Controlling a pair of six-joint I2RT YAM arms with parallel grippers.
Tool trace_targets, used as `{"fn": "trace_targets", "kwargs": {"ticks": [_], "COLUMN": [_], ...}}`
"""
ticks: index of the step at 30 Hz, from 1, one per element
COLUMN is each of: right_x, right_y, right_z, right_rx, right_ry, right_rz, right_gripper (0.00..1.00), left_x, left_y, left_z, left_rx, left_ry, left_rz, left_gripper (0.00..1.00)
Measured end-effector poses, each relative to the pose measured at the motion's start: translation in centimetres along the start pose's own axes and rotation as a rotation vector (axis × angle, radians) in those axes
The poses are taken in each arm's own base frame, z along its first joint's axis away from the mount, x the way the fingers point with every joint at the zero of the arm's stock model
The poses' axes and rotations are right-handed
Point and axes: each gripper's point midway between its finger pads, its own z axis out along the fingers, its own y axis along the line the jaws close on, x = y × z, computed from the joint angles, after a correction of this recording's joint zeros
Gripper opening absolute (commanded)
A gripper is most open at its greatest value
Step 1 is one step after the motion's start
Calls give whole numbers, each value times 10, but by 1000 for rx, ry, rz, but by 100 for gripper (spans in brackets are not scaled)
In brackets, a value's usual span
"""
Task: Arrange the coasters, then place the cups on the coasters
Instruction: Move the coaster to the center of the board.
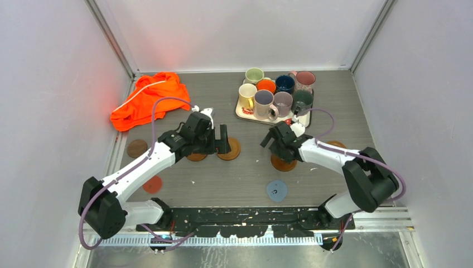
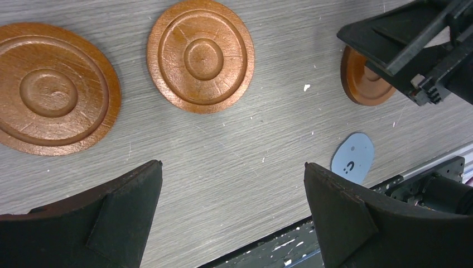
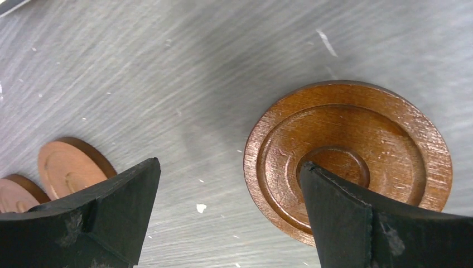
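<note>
Across the grey, wood-grained counter (image 1: 245,173) the coasters are lying loose rather than in any row, so the arranging is looking barely begun. Two ringed wooden coasters (image 2: 201,56) are sitting just beside each other near the centre, below the left gripper (image 2: 231,167), whose jaws are standing spread wide and carrying nothing. A third wooden coaster (image 3: 348,159) is lying under the right gripper (image 3: 228,164), which is likewise gaping and empty. A fourth wooden coaster (image 1: 337,144) is peeking out at 3 o'clock behind the right arm. A dark brown coaster (image 1: 136,148) is resting at 9 o'clock, a red coaster (image 1: 151,184) at 8 o'clock and a light-blue coaster (image 1: 276,190) at 6 o'clock, well apart from the rest.

The mugs (image 1: 263,103) are all crowding together on the white tray (image 1: 240,114) at 1 o'clock. None is sitting on a coaster, so that half of the job is waiting untouched.

The wooden discs are showing glossy reddish-brown varnish, turned concentric rings, a raised centre and fine scratches. The light-blue one is looking thin and flat, with a small dark mark. The mugs are appearing glazed and handled. A crumpled orange cloth (image 1: 148,100) is lying at 10 o'clock.
</note>
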Motion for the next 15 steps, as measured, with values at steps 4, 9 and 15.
{"fn": "trace_targets", "kwargs": {"ticks": [4,9,15], "right_x": [0,-1,5], "right_y": [23,45,71], "right_z": [9,17,24], "right_rx": [-38,-72,-107], "right_ry": [3,11,25], "right_rz": [-12,-25,-47], "right_gripper": [100,100,100], "left_x": [-3,-4,-4], "left_y": [3,8,13], "left_z": [-5,-10,-14], "left_rx": [-4,-14,-23], "left_ry": [-12,-18,-21], "left_rz": [-4,-12,-10], "left_gripper": [100,100,100]}}
